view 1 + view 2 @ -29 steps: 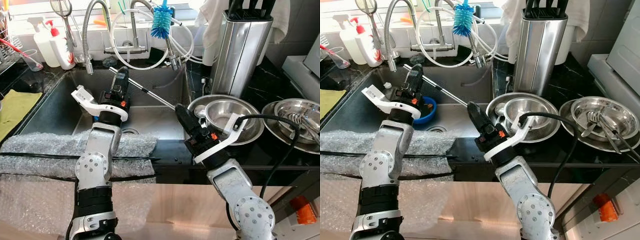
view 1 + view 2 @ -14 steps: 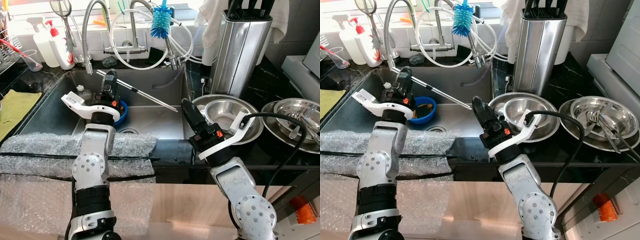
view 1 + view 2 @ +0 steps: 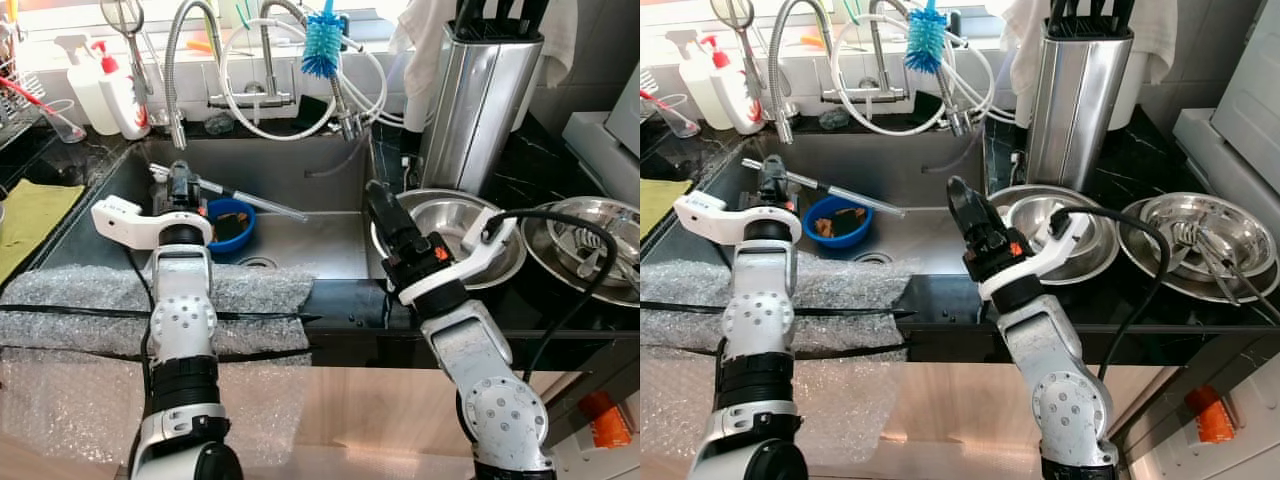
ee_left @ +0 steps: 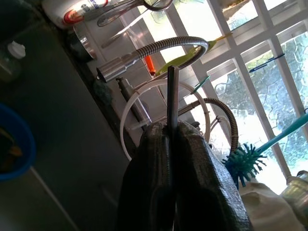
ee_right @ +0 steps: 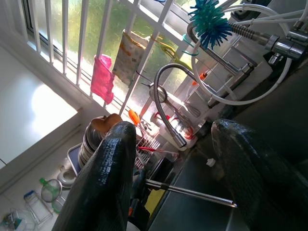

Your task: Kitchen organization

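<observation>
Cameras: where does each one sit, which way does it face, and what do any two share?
Left eye view: head, looking down at the sink; both arms show.
Right eye view: same head, same scene.
Left wrist view: along the left end effector, shut on a metal rod, toward the window.
Right wrist view: between the open right end effector fingers, toward the faucet.
Shared: the blue brush and the rod.
</observation>
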You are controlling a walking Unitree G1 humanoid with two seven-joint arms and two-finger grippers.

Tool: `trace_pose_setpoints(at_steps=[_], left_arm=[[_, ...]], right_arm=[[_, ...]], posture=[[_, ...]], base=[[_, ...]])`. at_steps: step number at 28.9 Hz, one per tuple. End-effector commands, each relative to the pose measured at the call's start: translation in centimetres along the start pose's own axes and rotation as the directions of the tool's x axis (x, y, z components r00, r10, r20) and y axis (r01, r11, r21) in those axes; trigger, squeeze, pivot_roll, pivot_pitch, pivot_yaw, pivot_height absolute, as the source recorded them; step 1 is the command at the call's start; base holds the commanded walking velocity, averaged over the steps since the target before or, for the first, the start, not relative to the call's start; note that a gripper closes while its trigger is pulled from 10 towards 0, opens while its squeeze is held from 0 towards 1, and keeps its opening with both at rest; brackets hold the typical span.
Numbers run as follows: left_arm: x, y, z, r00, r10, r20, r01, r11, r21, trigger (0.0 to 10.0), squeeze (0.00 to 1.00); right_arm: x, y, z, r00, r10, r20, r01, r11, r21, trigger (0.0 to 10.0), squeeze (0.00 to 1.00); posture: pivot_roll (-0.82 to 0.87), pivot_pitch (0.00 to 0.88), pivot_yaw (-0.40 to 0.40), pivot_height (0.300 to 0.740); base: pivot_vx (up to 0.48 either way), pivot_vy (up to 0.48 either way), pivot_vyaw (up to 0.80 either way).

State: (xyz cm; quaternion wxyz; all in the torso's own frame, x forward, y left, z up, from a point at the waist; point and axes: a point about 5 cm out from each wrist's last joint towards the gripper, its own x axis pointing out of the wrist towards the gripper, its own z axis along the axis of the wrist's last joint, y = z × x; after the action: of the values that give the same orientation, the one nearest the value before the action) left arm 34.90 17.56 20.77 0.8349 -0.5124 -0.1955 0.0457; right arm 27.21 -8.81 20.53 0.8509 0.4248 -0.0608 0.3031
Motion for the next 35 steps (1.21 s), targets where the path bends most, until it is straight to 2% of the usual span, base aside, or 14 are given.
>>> trace_pose_setpoints(at_steps=[1,4,10,12,13,15,16,18,21,25,26,29,33,35], left_arm=[[0.3,-0.5,-0.1,1.0,-0.019,0.004,0.019,0.999,0.05,10.0,0.0],[0.5,-1.6,-1.4,0.995,-0.094,-0.028,0.097,0.982,0.159,10.0,0.0],[0.7,-2.4,-2.6,0.989,-0.138,-0.048,0.146,0.96,0.237,10.0,0.0],[0.7,-2.8,-3.4,0.983,-0.162,-0.086,0.18,0.94,0.29,10.0,0.0],[0.7,-2.8,-3.4,0.983,-0.162,-0.086,0.18,0.94,0.29,10.0,0.0],[0.4,-3.4,-4.9,0.965,-0.205,-0.163,0.253,0.888,0.384,10.0,0.0],[0.4,-3.4,-4.9,0.965,-0.205,-0.163,0.253,0.888,0.384,10.0,0.0],[0.4,-3.4,-5.5,0.956,-0.214,-0.201,0.284,0.853,0.438,10.0,0.0],[0.2,-3.4,-6.4,0.931,-0.249,-0.268,0.359,0.756,0.548,10.0,0.0],[0.3,-3.4,-6.4,0.923,-0.266,-0.277,0.381,0.731,0.566,10.0,0.0],[0.5,-3.2,-6.3,0.919,-0.269,-0.29,0.393,0.692,0.606,10.0,0.0],[0.7,-2.8,-6.4,0.919,-0.253,-0.301,0.392,0.659,0.642,10.0,0.0],[1.2,-2.2,-6.9,0.909,-0.227,-0.349,0.413,0.59,0.693,10.0,0.0],[1.3,-1.9,-7.1,0.907,-0.207,-0.366,0.414,0.594,0.69,10.0,0.0]], right_arm=[[0.3,1.2,0.0,0.999,0.041,0.0,-0.041,0.999,-0.021,10.0,0.0],[0.5,2.2,0.3,0.998,0.062,0.002,-0.061,0.993,-0.101,10.0,0.0],[0.8,3.2,1.4,0.997,0.068,0.043,-0.055,0.966,-0.254,10.0,0.0],[1.0,3.2,2.0,0.998,0.038,0.049,-0.014,0.912,-0.41,10.0,0.0],[1.0,3.2,2.0,0.998,0.038,0.049,-0.014,0.912,-0.41,10.0,0.0],[0.9,2.9,2.5,0.997,-0.017,0.075,0.058,0.81,-0.584,10.0,0.0],[0.9,2.9,2.5,0.997,-0.017,0.075,0.058,0.81,-0.584,10.0,0.0],[0.6,2.5,2.5,0.995,-0.04,0.088,0.088,0.747,-0.659,10.0,0.0],[-0.2,2.2,2.4,0.994,-0.039,0.098,0.103,0.571,-0.814,10.0,0.0],[-0.8,2.7,2.7,0.988,-0.015,0.153,0.137,0.545,-0.827,10.0,0.0],[-1.1,3.2,2.8,0.985,0.011,0.175,0.146,0.498,-0.855,10.0,0.0],[-1.6,3.6,2.5,0.982,0.036,0.185,0.151,0.434,-0.888,10.0,0.0],[-3.3,2.8,2.0,0.969,-0.028,0.245,0.235,0.4,-0.886,10.0,0.0],[-3.8,2.4,2.1,0.961,-0.049,0.272,0.27,0.38,-0.885,10.0,0.0]], posture=[[-0.03,0.019,0.079,0.74],[-0.03,0.017,0.083,0.74],[-0.04,0.012,0.088,0.74],[-0.05,0.004,0.093,0.74],[-0.05,0.004,0.093,0.74],[-0.05,0.0,0.095,0.74],[-0.05,0.0,0.095,0.74],[-0.05,0.0,0.096,0.74],[-0.06,0.0,0.099,0.74],[-0.06,0.0,0.101,0.74],[-0.06,0.0,0.102,0.74],[-0.06,0.0,0.103,0.74],[-0.07,0.0,0.106,0.74],[-0.07,0.0,0.107,0.74]], base=[[0.0,0.0,0.0],[0.0,0.0,0.0],[0.0,0.0,0.0],[0.0,0.0,0.0],[0.0,0.0,0.0],[0.0,0.0,0.0],[0.0,0.0,0.0],[0.0,0.0,0.0],[0.0,0.0,0.0],[0.0,0.0,0.0],[0.0,0.0,0.0],[0.0,0.0,0.0],[0.0,0.0,0.0],[0.0,0.0,0.0]])
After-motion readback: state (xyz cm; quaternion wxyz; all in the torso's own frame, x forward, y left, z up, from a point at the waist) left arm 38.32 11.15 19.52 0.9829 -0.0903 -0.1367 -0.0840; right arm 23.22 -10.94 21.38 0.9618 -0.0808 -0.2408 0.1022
